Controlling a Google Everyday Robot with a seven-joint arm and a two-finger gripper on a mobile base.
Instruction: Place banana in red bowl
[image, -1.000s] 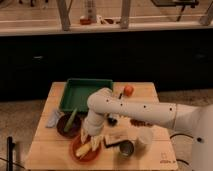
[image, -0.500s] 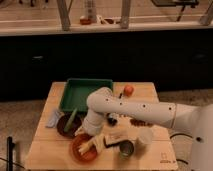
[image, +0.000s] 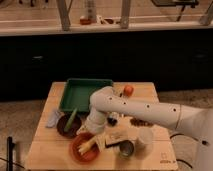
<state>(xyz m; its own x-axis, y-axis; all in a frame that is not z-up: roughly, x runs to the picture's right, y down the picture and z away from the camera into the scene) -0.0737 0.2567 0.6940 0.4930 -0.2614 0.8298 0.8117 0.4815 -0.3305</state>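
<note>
The red bowl (image: 78, 152) sits at the front left of the wooden table. The pale-yellow banana (image: 86, 146) lies inside it, pointing up to the right. My gripper (image: 96, 136) is at the end of the white arm, right over the bowl's far right rim and at the banana's upper end. I cannot tell whether it still touches the banana.
A dark brown bowl (image: 64, 128) holding a green vegetable (image: 71, 119) stands just left of the gripper. A green tray (image: 85, 94) is behind. A round orange fruit (image: 128, 90), a pale box (image: 118, 136), a metal cup (image: 126, 149) and a clear cup (image: 145, 139) lie to the right.
The gripper and banana have stayed at the red bowl. The wrist has shifted only slightly.
</note>
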